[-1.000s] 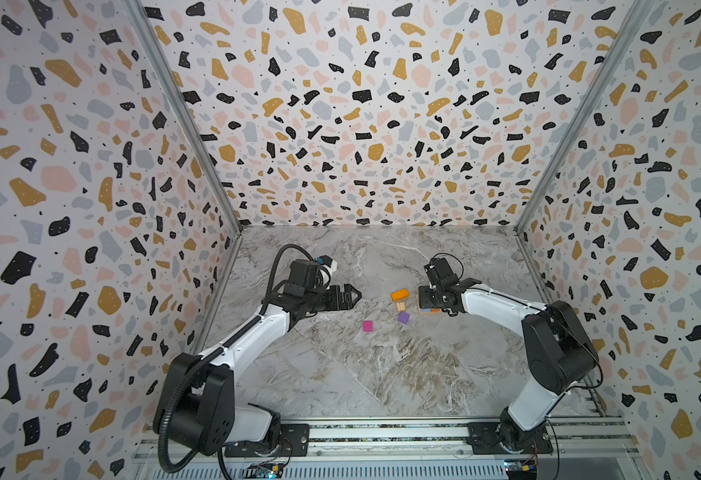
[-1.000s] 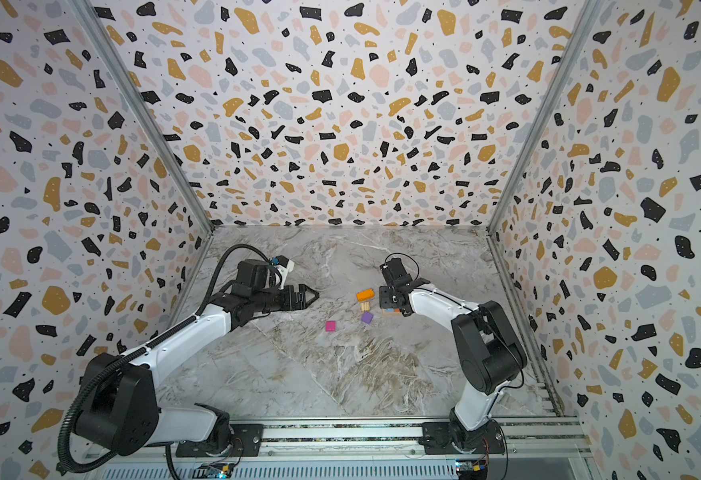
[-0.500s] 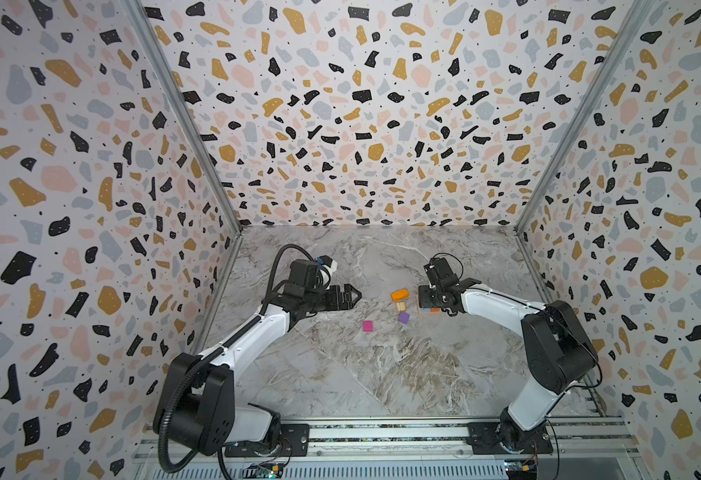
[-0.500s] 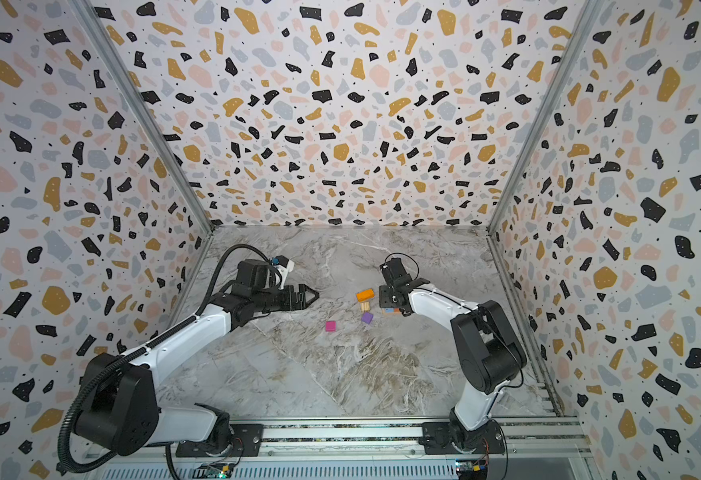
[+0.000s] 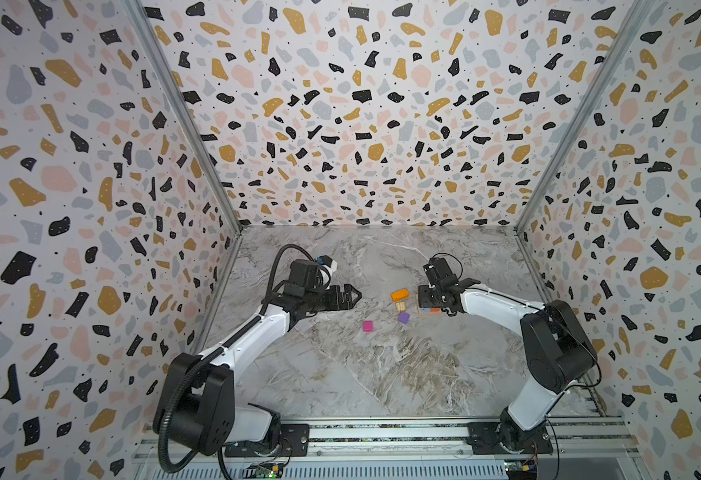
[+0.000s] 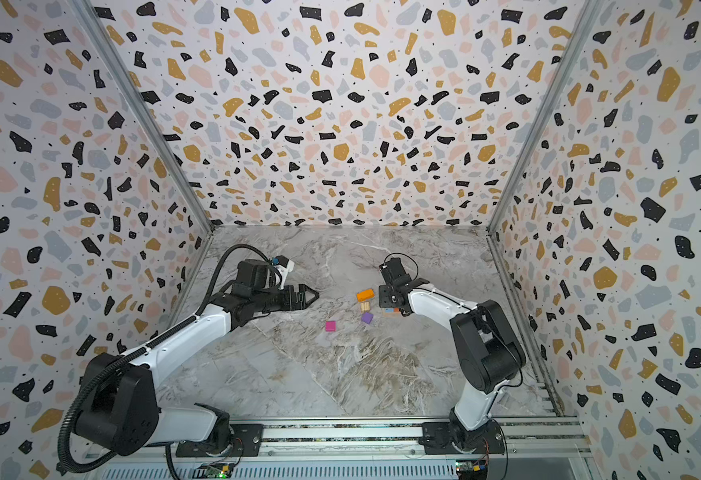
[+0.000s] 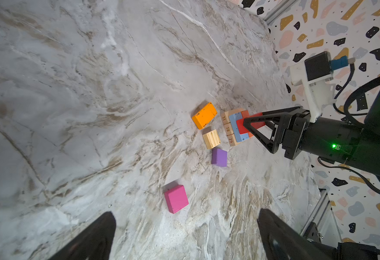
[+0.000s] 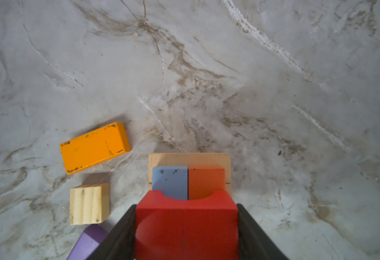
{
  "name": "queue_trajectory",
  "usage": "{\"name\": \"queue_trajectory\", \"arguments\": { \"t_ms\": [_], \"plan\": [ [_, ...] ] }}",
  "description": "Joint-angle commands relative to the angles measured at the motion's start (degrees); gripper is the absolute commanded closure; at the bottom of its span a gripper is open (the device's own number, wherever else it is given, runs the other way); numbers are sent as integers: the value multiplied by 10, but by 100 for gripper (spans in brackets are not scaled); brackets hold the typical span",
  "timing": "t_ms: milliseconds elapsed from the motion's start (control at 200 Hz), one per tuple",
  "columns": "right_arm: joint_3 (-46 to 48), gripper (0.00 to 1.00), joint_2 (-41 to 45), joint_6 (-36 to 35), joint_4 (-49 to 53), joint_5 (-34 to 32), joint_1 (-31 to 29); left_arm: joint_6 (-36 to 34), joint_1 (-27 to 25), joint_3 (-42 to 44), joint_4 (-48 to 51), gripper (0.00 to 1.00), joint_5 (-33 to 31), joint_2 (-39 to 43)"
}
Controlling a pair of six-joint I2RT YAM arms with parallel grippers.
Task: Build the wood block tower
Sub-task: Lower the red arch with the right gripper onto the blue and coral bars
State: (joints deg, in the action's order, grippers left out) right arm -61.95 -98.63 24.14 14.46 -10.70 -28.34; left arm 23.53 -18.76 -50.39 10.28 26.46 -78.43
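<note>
A grey-and-brown veined, marble-look tabletop [image 5: 340, 374] forms the floor of the cell. Flat wall panels printed with black, ochre, pink and grey terrazzo flecks [image 5: 361, 124] close it at 9, 12 and 3 o'clock. A silver aluminium rail [image 5: 382, 434] runs along 6 o'clock.

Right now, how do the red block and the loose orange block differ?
The red block is clamped in the right gripper over the tower; the orange block lies free on the table beside it. The red block has a curved notch; the orange block is a plain bar with chipped paint. Both are painted wood.
</note>
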Motion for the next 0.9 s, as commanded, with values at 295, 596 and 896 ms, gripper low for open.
{"name": "queue_trajectory", "arguments": {
  "t_ms": [295,596,896],
  "plan": [
    [-12,39,-6,0,14,-3,2,-7,3,0,-11,0,-1,8],
    [-19,23,-8,-2,19,-2,2,-7,3,-1,-10,0,1,8],
    [-30,11,1,-13,27,5,2,-8,2,-1,-9,0,-1,9]
  ]
}}
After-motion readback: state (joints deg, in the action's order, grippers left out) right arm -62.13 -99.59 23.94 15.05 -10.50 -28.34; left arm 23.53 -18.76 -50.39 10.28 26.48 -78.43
